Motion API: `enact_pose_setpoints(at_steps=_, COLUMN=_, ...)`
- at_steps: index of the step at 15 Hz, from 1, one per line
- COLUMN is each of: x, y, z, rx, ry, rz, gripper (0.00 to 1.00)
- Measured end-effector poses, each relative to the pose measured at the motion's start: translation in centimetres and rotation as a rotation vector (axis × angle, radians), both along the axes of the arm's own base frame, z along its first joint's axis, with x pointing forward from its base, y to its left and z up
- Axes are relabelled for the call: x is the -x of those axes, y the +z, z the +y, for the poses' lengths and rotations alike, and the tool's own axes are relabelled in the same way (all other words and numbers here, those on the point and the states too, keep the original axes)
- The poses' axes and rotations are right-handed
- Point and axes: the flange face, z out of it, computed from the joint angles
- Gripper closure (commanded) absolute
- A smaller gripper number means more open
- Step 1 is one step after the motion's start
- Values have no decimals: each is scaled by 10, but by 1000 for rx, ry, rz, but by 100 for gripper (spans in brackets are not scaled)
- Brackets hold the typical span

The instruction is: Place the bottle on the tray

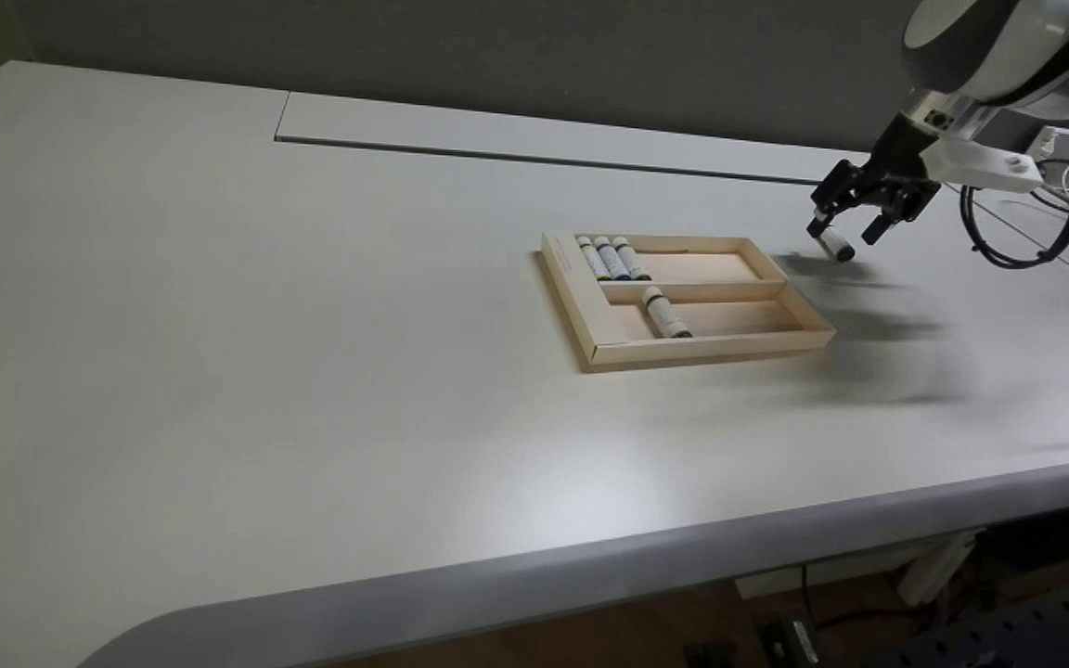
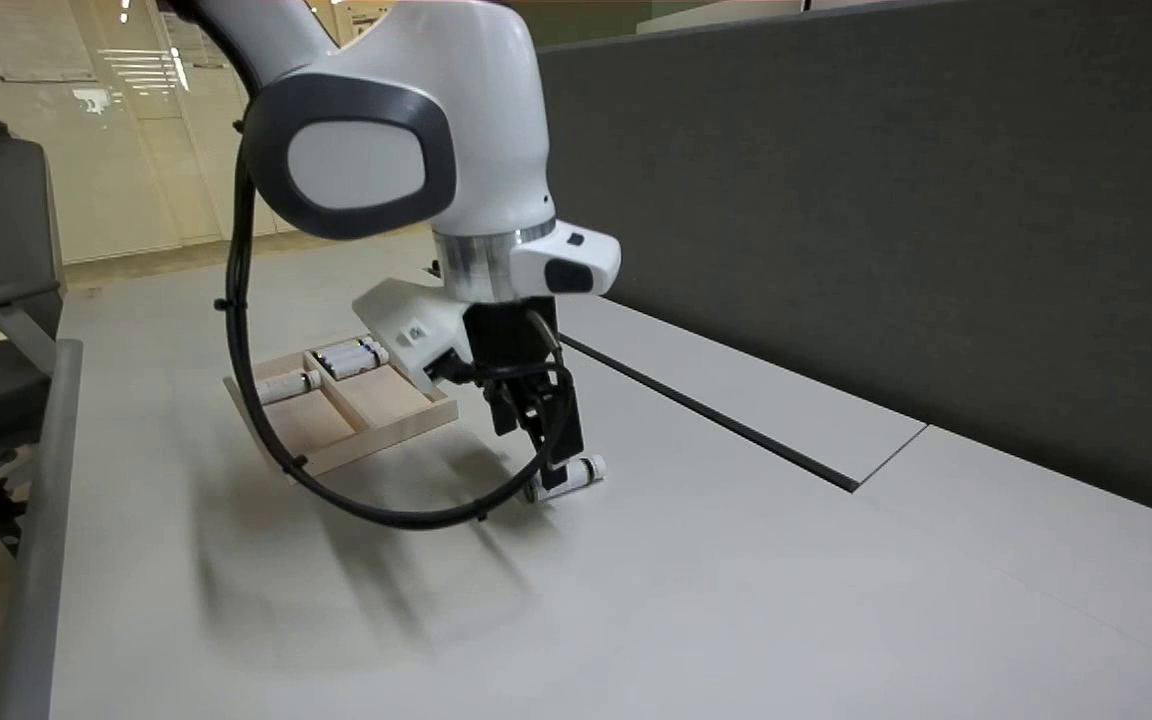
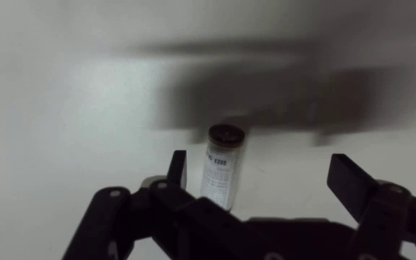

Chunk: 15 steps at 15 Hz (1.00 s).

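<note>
The black jaws stand well apart, released, straddling a tiny grey-white cylindrical vial with a dark end (image 3: 222, 166) that lies on its side on the flat white bench (image 1: 265, 390). It's between them but well off-centre: in the wrist view it sits close to the jaw at the left, just a sliver of bench showing in that gap, while a much broader stretch separates it from the jaw at the right. Its dark end shows above the jaw tips there; the opposite end is lost to me behind the black linkage (image 3: 211, 220), and the printed label (image 3: 216, 180) is too blurred to read. A soft dark shadow (image 3: 265, 97) spreads over the bench beyond the dark end. In both exterior views a jaw tip covers part of the vial, and whether the tips touch the bench I can't tell.

Near the vial, on the same bench, is a shallow rectangular tray of light wood (image 1: 595, 315) with raised rims and a divider. Three similar pale vials (image 1: 612, 259) lie side by side in one compartment, a single pale vial (image 1: 666, 313) in the other. In an exterior view a looping black cable (image 2: 416, 519) crosses the tray, and a white housing (image 2: 414, 325) on the wrist hides part of the tray's edge. The white and dark grey robot arm (image 2: 496, 120) runs out of sight at the top there.
</note>
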Motion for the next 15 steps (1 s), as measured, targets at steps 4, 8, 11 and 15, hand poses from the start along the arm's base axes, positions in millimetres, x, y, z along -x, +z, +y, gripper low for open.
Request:
enact_pose_setpoints(at_steps=4, x=-12, y=-25, z=-6, rx=3, ry=-19, rz=4, gripper=54)
enact_pose_setpoints(at_steps=8, x=-24, y=-19, z=-9, rx=6, ry=-38, rz=-12, gripper=81)
enact_pose_setpoints(at_steps=11, x=-28, y=-15, z=-8, rx=-8, ry=-50, rz=14, gripper=95)
enact_pose_setpoints(at_steps=15, x=-32, y=-6, z=18, rx=-54, ry=-13, rz=69, gripper=93)
